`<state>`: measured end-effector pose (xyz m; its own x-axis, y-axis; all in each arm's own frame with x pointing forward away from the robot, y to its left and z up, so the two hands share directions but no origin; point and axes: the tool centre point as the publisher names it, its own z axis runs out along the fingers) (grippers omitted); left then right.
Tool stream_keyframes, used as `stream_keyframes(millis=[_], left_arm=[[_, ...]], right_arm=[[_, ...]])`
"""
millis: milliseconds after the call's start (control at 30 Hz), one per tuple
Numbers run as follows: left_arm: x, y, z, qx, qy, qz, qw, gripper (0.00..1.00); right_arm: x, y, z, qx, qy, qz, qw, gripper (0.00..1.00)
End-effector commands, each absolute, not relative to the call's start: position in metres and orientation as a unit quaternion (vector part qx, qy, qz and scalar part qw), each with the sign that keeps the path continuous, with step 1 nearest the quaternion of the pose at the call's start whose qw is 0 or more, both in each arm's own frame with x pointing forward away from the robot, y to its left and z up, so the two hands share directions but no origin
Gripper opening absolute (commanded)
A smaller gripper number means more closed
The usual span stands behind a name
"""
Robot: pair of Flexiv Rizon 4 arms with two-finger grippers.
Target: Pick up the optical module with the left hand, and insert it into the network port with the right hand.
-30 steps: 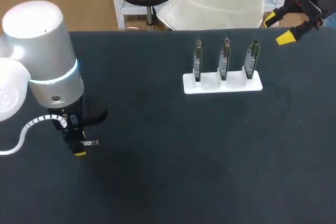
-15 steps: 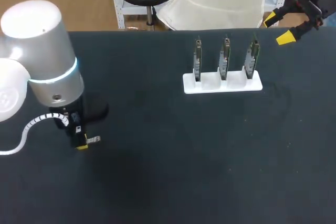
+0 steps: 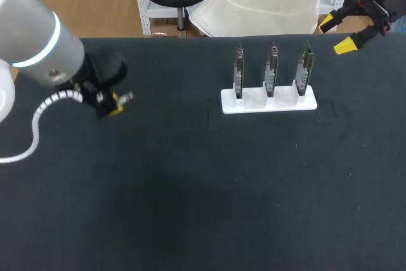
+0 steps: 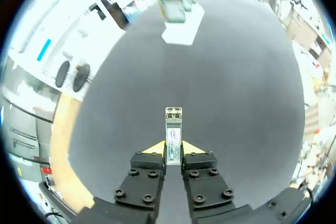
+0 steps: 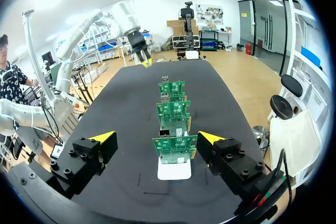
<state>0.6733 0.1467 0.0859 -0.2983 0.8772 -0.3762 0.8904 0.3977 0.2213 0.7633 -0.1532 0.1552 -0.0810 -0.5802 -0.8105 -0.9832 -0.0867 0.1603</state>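
Clamping the slim silver metal optical module (image 4: 173, 127), the left gripper (image 4: 173, 149) rises quickly. The right gripper (image 5: 156, 138) gapes wide.

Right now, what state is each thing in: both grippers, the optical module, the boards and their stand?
Left gripper: shut on the optical module.
Optical module: gripped from two sides, sticking out ahead of the fingertips, not inserted.
Right gripper: open, empty, at the table's far edge.
Circuit boards: three, upright in a row, none holding the module.
White stand: flat on the table, holding all three boards.
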Motion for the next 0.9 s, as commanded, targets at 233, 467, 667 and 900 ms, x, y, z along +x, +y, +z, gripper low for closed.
stream_keyframes(millis=[233, 467, 667, 900], left_arm=[[0.745, 0.09, 0.176, 0.503, 0.755, -0.111, 0.405, 0.0], [0.78, 0.026, 0.232, 0.495, 0.68, -0.187, 0.507, 0.0], [0.797, -0.036, 0.26, 0.508, 0.616, -0.252, 0.547, 0.0], [0.806, -0.106, 0.269, 0.525, 0.562, -0.323, 0.551, 0.0]], right_arm=[[0.762, -0.153, 0.155, -0.626, 0.624, 0.388, 0.261, 1.0], [0.762, -0.153, 0.155, -0.626, 0.624, 0.388, 0.261, 1.0], [0.762, -0.153, 0.155, -0.626, 0.624, 0.388, 0.261, 1.0], [0.762, -0.153, 0.155, -0.626, 0.624, 0.388, 0.261, 1.0]])
